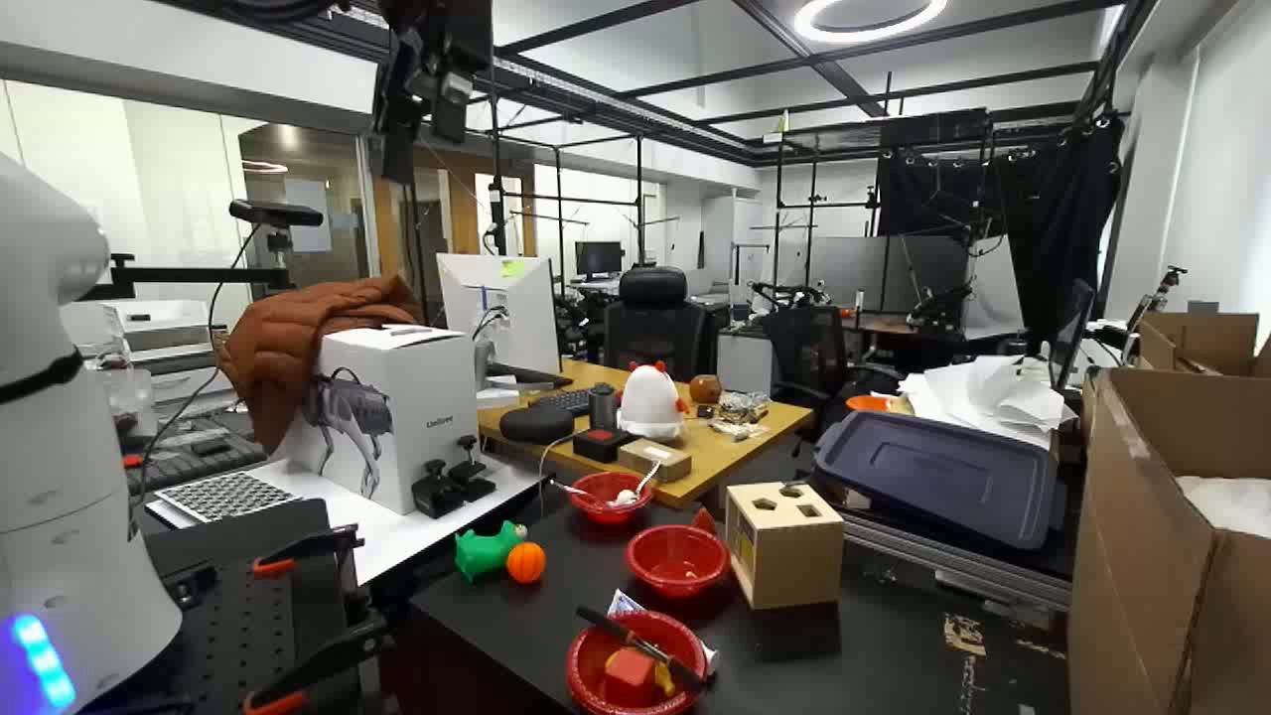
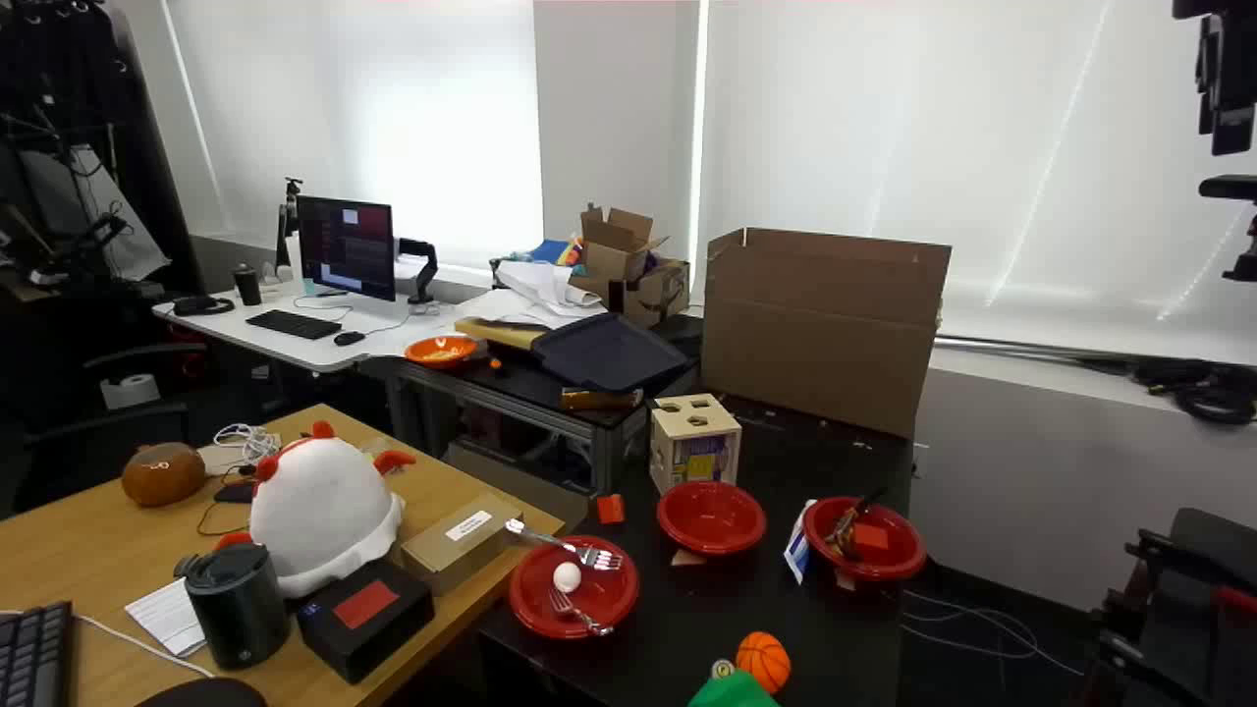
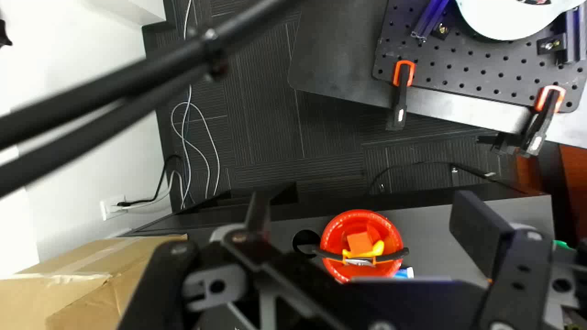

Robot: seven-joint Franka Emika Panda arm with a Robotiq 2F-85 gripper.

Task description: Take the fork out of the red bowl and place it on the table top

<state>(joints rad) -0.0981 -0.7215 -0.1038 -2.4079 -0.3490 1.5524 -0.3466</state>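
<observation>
Where the white carton (image 1: pixel 407 417) faces an exterior view, its side reads "Unitree" next to a picture of a four-legged machine. Small cardboard box (image 2: pixel 460 550): white label (image 2: pixel 468 525), print too small to read. Wooden shape sorter (image 2: pixel 693 442): purple-and-yellow panel (image 2: pixel 699 463), lettering illegible.

Red bowl (image 2: pixel 533 589), standing on the dark table top (image 2: pixel 835 628), holds a white egg (image 2: pixel 567 577), a fork (image 2: pixel 581 552) resting across the rim, handle outside, tines inward, and a second fork (image 2: pixel 570 609) lying lower, tines just beside the egg. Cannot say which fork the task means.

Hard to make out: a black-handled tool (image 3: pixel 360 262) laid across another red bowl (image 3: pixel 338 233), kind uncertain; a yellow item (image 3: pixel 378 248), partly covered, next to a red block (image 3: pixel 359 243). Blue-and-white packet (image 2: pixel 797 545), partly hidden by that same bowl. Green toy (image 2: pixel 732 693) cut off by the lower edge in an exterior view. Dark bars (image 3: pixel 101 90), blurred, crossing the upper left of the wrist view.

Robot arm (image 1: pixel 70 516) at the left edge of an exterior view, only partly inside it, blue lights (image 1: pixel 42 660) lit low down. Gripper (image 3: pixel 362 206) hangs high and points down, its upper body cut off at the top of that view. Jaws spread wide, fingers (image 3: pixel 474 229) well apart, the tool's bowl far below in the gap between them.
</observation>
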